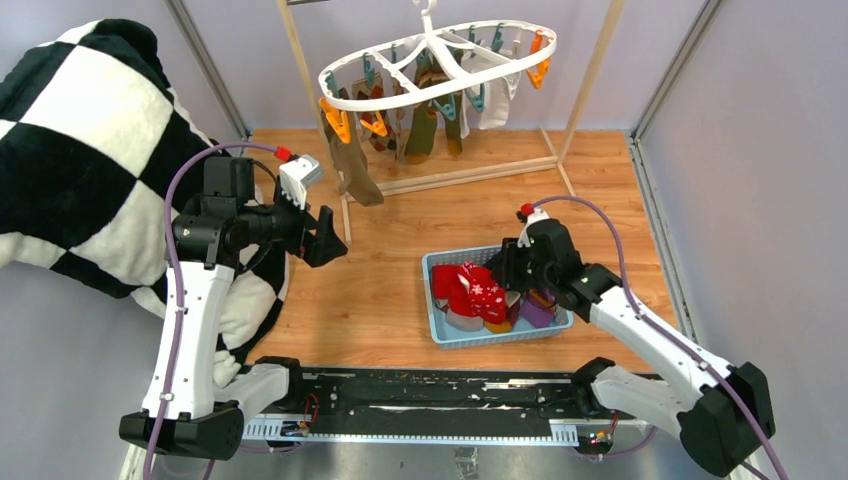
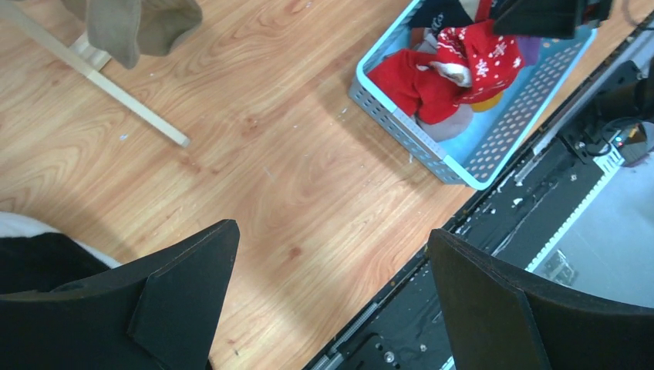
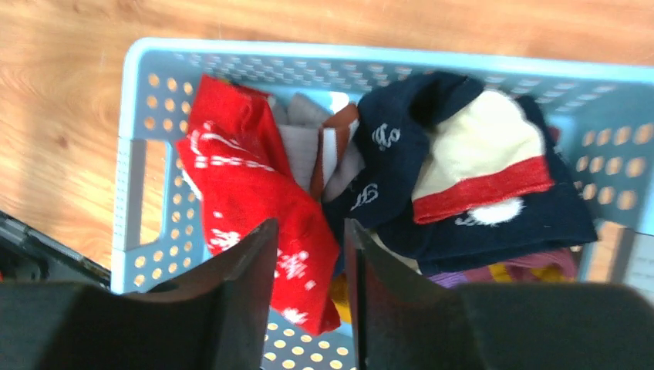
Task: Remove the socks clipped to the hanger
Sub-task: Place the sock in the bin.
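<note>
The white oval hanger [image 1: 432, 62] hangs from a wooden rack at the back, with orange and teal clips round its rim. Several socks are still clipped to it: a khaki one [image 1: 352, 168], green ones [image 1: 424, 130] and a white one [image 1: 492, 105]. My left gripper [image 1: 326, 236] hovers open over the wooden floor, left of the basket and below the hanger; in the left wrist view the left gripper [image 2: 332, 231] holds nothing. My right gripper [image 1: 503, 266] is over the basket; in the right wrist view the right gripper [image 3: 310, 225] stands partly open above a red snowflake sock [image 3: 247, 193].
A blue perforated basket [image 1: 500, 338] holds red, navy [image 3: 401, 154], cream-and-red [image 3: 478, 162] and purple socks. A black-and-white checked blanket [image 1: 80, 150] fills the left side. The wooden rack's foot rail [image 1: 470, 175] lies behind the basket, and a black base rail [image 1: 420, 390] runs along the near edge.
</note>
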Robot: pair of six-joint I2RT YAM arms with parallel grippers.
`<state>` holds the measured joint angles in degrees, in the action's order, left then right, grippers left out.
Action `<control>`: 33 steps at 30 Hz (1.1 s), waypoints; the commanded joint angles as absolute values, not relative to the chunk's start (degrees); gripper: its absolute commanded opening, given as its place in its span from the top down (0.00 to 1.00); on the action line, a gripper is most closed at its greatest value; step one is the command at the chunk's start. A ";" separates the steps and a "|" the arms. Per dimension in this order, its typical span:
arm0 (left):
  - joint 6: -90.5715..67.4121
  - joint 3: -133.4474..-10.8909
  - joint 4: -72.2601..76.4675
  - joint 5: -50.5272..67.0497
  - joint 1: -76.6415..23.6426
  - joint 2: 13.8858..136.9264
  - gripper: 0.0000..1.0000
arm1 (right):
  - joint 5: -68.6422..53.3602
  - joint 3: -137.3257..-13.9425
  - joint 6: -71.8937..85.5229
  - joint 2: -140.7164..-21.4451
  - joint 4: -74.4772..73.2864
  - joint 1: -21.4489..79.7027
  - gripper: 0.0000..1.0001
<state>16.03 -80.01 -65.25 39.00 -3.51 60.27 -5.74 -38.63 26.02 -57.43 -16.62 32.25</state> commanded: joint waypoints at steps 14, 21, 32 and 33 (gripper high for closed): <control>15.20 -82.21 -65.21 36.86 4.83 62.92 0.00 | -21.64 -34.39 34.00 -67.79 6.43 29.60 0.74; 15.65 -80.82 -65.29 38.57 7.90 62.40 0.00 | -20.26 -30.26 33.17 -77.99 11.76 28.91 0.83; 15.21 -81.11 -65.22 43.35 12.45 65.97 0.00 | -5.28 -36.73 25.40 -54.83 5.70 34.26 0.37; 14.94 -81.15 -65.22 43.56 12.66 66.15 0.00 | -5.72 -38.77 23.90 -55.74 7.36 34.93 0.34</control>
<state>15.79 -80.47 -65.25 40.49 11.27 64.82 -9.72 -31.68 29.61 -56.36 5.54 31.64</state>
